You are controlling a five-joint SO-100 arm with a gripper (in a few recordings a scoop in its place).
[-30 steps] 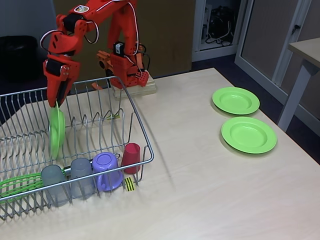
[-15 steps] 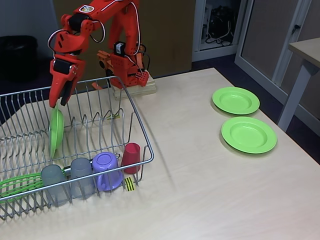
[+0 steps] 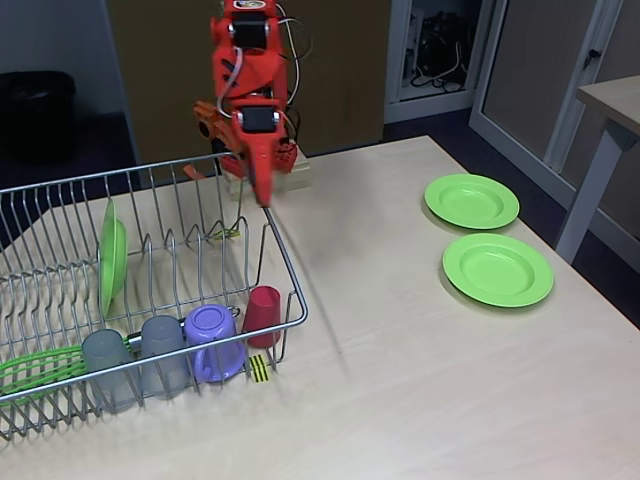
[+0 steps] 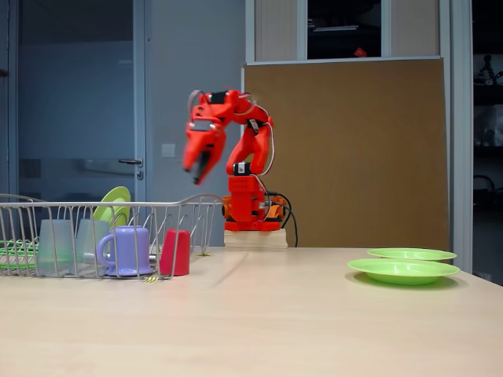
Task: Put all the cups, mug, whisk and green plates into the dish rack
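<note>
Plate released! The pincer (image 3: 264, 196) has swung right, clear of the racked green plate (image 3: 112, 256), fingers partly open, empty; two plates (image 3: 497, 268) wait far right.

One wire dish rack (image 3: 283, 270) is sitting on one pale table (image 3: 400, 380). Three green plates are showing: one plate (image 3: 112, 257) is standing on edge inside the rack, and two plates (image 3: 471, 200) (image 3: 497, 269) are lying on the table, well apart from the rack. Two frosted grey tumblers (image 3: 108, 371) (image 3: 163, 355) are standing in the rack's front row, alongside one purple mug (image 3: 213, 343) and one small red cup (image 3: 263, 315). One green whisk (image 3: 38, 368) is lying in the rack.
</note>
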